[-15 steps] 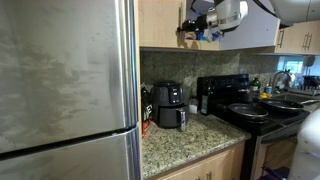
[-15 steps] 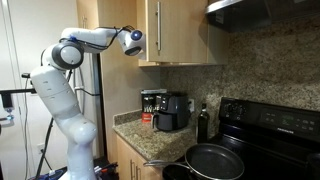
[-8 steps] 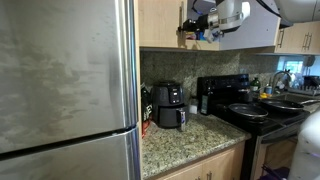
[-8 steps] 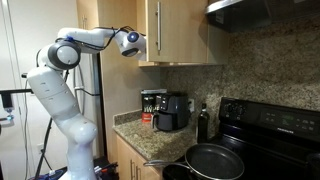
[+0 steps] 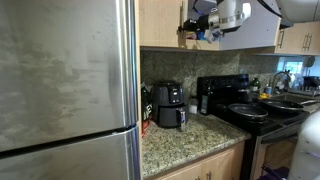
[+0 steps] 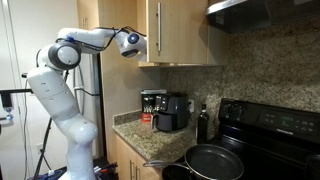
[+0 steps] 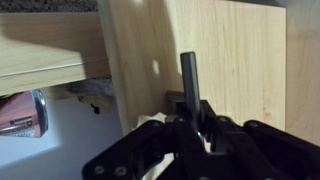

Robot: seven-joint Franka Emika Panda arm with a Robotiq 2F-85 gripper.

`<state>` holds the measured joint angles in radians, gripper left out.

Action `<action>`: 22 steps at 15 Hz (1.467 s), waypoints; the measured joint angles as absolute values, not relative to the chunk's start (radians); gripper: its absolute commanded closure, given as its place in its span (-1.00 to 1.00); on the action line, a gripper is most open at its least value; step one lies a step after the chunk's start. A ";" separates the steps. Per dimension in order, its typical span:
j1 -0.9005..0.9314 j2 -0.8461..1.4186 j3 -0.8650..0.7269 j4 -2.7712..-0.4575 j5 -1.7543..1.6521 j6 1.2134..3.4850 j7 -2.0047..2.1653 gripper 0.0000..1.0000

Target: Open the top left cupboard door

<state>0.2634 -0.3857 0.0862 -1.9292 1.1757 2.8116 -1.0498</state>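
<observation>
The top left cupboard door [image 7: 240, 60] is a flat light tan wooden panel with a slim dark-looking bar handle [image 7: 188, 78]. In the wrist view my gripper [image 7: 190, 125] is shut on the lower part of this handle. The door stands wide open, and the cabinet's inside shows to its left. In both exterior views the gripper [image 5: 192, 27] [image 6: 142, 45] is up at the wall cabinet, at the edge of the door [image 5: 160, 22] [image 6: 149, 25].
A shelf edge [image 7: 50, 50] and a can [image 7: 25, 112] show inside the cabinet. A steel fridge [image 5: 60, 90] stands beside it. Below are a granite counter [image 5: 190, 135] with a black air fryer [image 5: 168, 105], and a stove with pans [image 6: 215, 160].
The wrist has shifted very slightly away from the cabinet, still holding the handle. The door's position looks almost the same.
</observation>
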 measured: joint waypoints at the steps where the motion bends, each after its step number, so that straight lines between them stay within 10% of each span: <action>1: 0.269 -0.391 0.091 -1.938 1.194 2.833 -1.064 0.92; 19: 0.387 -0.641 0.194 -2.173 1.396 3.053 -1.182 0.92; 22: 0.442 -0.670 0.213 -2.195 1.468 3.120 -1.243 0.67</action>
<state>0.4421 -0.6704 0.2135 -2.1955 1.4678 3.1201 -1.2430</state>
